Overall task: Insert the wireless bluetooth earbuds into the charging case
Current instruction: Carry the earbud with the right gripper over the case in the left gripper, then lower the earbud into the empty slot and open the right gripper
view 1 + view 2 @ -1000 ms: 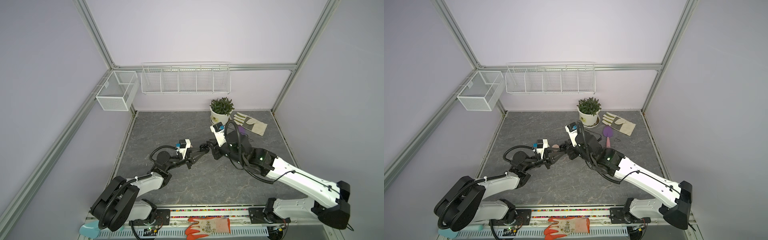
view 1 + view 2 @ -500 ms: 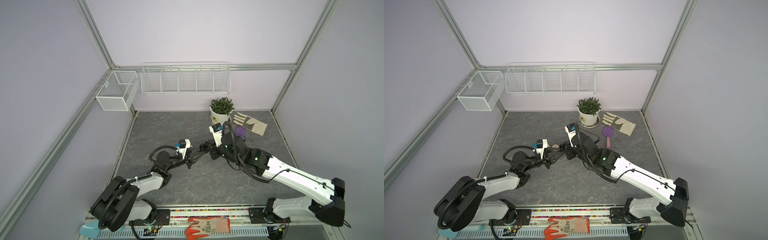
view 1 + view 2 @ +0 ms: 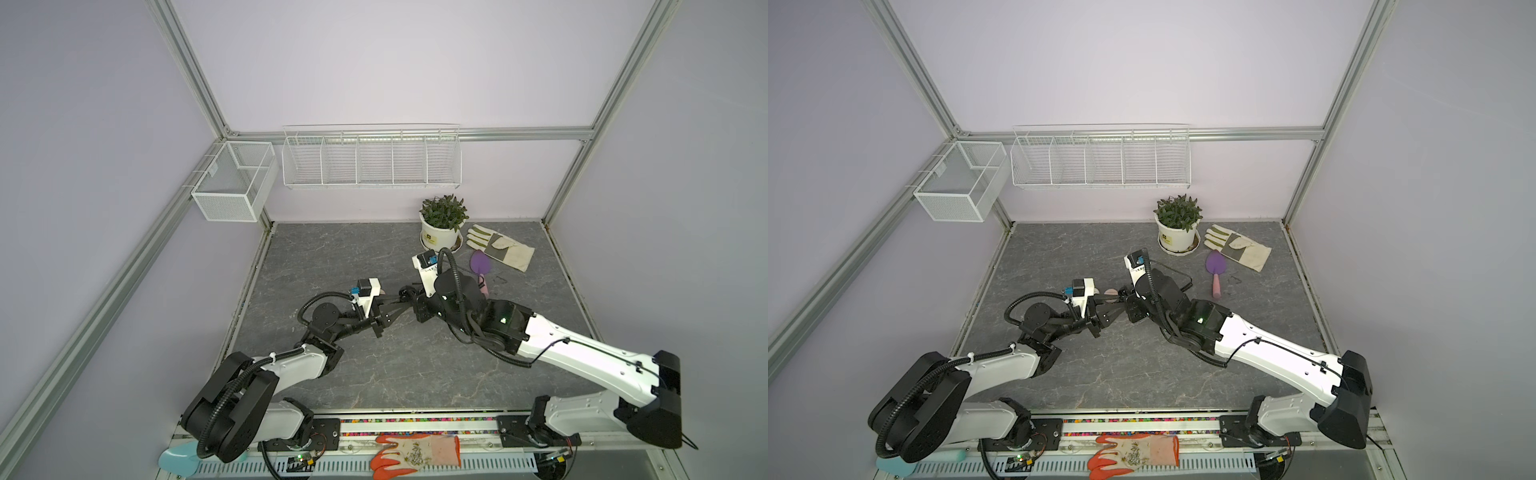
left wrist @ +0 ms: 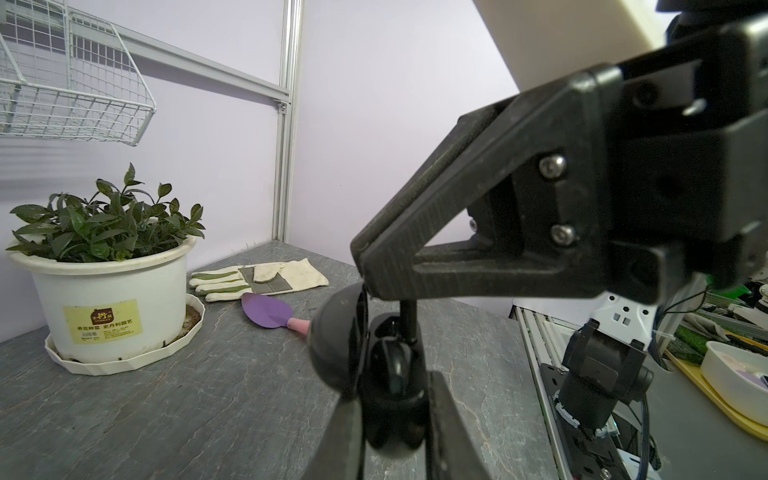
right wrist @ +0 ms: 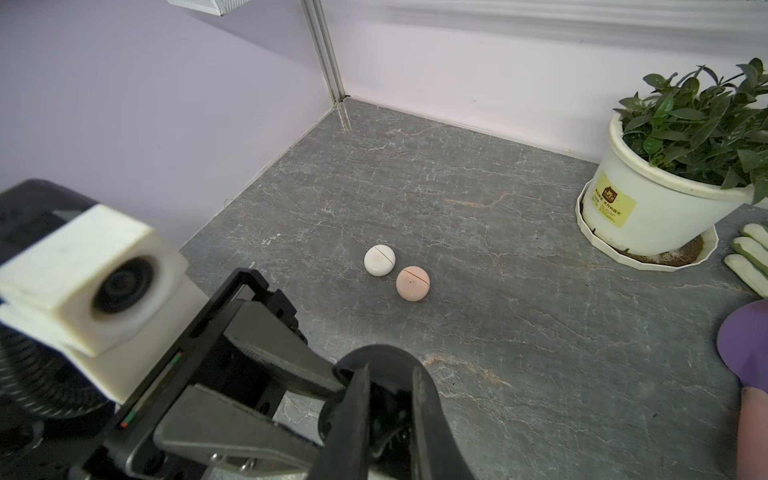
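A black round charging case is held up in mid-table with its lid open, and my left gripper is shut on its base. My right gripper reaches in from the opposite side, shut on a black earbud whose thin stem stands up out of the case. From the right wrist, the case lid rises behind my right gripper, and the left gripper's fingers come in from the side. Both top views show the two grippers meeting. No other earbuds show.
A closed white case and a closed pink case lie side by side just beyond the grippers. At the back right are a potted plant, a work glove and a purple trowel. Wire baskets hang on the back wall.
My right arm has shifted slightly to the left over the case. The left arm has not moved, and both grippers have stayed shut.
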Controlling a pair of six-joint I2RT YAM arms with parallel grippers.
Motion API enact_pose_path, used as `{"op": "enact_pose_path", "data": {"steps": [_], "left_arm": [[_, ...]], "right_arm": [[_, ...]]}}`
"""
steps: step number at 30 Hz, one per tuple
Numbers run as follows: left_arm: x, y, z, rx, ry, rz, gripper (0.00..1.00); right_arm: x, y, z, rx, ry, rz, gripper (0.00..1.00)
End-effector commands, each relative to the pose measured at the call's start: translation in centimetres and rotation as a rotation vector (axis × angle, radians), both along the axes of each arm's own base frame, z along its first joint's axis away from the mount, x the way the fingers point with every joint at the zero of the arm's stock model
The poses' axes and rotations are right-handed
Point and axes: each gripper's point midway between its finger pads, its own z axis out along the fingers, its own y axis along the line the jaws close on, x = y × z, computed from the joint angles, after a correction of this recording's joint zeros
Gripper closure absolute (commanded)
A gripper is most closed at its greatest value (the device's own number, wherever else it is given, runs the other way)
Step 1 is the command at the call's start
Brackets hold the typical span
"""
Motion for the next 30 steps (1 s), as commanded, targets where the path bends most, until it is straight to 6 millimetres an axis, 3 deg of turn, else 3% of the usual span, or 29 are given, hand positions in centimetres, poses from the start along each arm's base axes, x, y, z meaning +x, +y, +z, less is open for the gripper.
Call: {"op": "enact_pose_path", "data": {"steps": [1,19,30], "left_arm": [[-0.2,0.2,0.8,-0.011,-0.045,0.000,1.00],[-0.3,0.3,0.9,-0.012,-0.052,0.003,1.00],[-0.5,0.4,1.1,-0.012,-0.056,0.002,1.00]], "right_arm": [[0.1,0.1,-0.4,0.009,-0.007,-0.019,0.86],[0.0,0.2,-1.8,-0.021,0.031,-0.037,0.84],[0.2,0.4,-1.8,-0.042,0.041,-0.048,0.74]]}}
